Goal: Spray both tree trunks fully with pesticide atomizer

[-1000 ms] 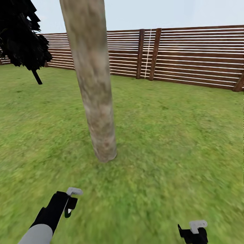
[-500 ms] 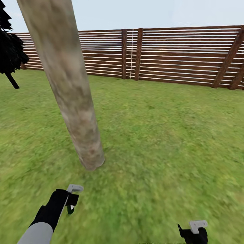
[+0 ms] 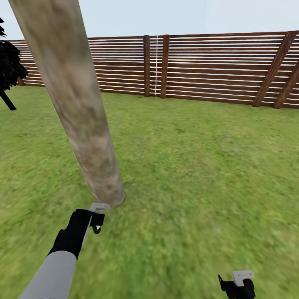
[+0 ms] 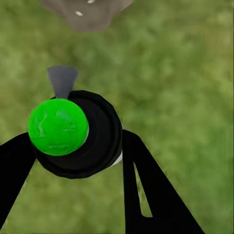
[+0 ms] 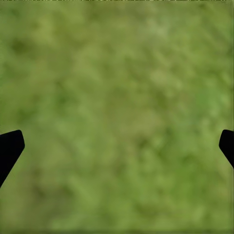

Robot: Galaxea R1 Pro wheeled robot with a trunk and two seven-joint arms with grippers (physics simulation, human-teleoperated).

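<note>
I have the small dark round-bodied pesticide atomizer with its bright green cap clamped between the black fingers of my left pincer. In the left wrist view I look straight down onto the cap, so its long axis runs along the fingers toward the grass, and a short grey nozzle sticks out sideways toward the base of the thick mottled grey-brown tree trunk. In the head view the pincer hangs just beside that base. The trunk leans up and to the left. Green lawn spreads all round, with a brown horizontal-slat fence well behind and a dark bushy tree far left. My right pincer hangs low at the right, spread wide with only grass between its tips.
</note>
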